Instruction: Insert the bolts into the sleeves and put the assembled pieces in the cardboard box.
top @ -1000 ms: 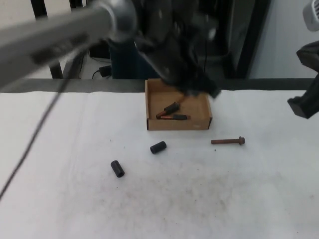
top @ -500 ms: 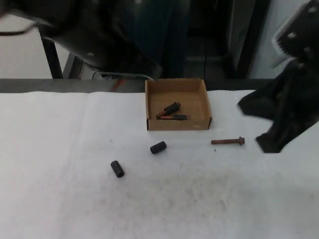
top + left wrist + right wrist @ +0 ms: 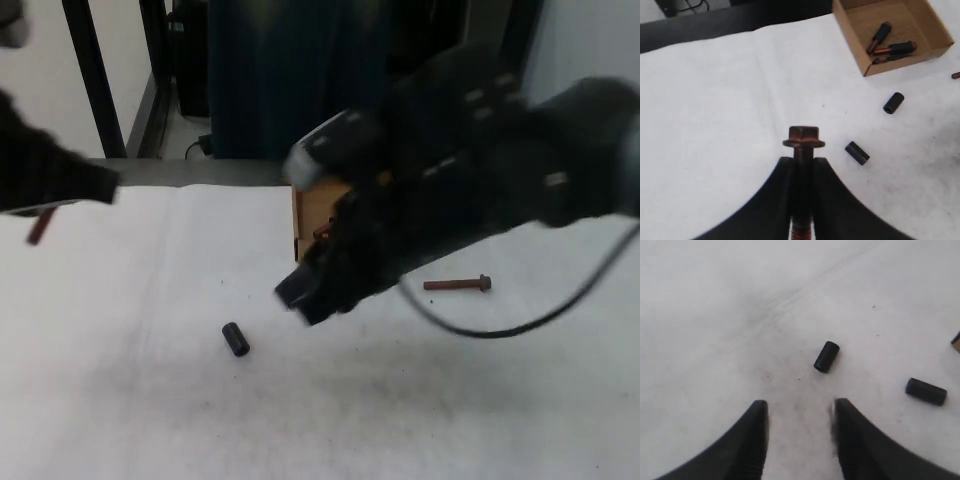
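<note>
Your left gripper [image 3: 802, 167] is clamped on a rust-brown bolt [image 3: 803, 140]; the fingers [image 3: 782, 185] pinch the shank, and the hex head stands clear just past the tips. In the high view that arm sits at the left edge of the bench, well apart from the cardboard box [image 3: 890, 15], with the bolt showing beneath it.

Your right gripper [image 3: 800, 405] has hold of nothing; its jaws stand wide apart above the white bench cover [image 3: 715, 315]. One black sleeve [image 3: 826, 356] lies on its side just ahead of the right fingertips; the other sleeve [image 3: 926, 391] lies farther off, near a corner of the box.

Inside the box you have two assembled pieces [image 3: 895, 48] lying close together towards the front wall; each is a dark sleeve with a coppery end poking out. A second bolt [image 3: 457, 284] lies flat on the cover to the right of the box in the high view, apart from it; the right arm crosses in front of the box there and hides most of it.
</note>
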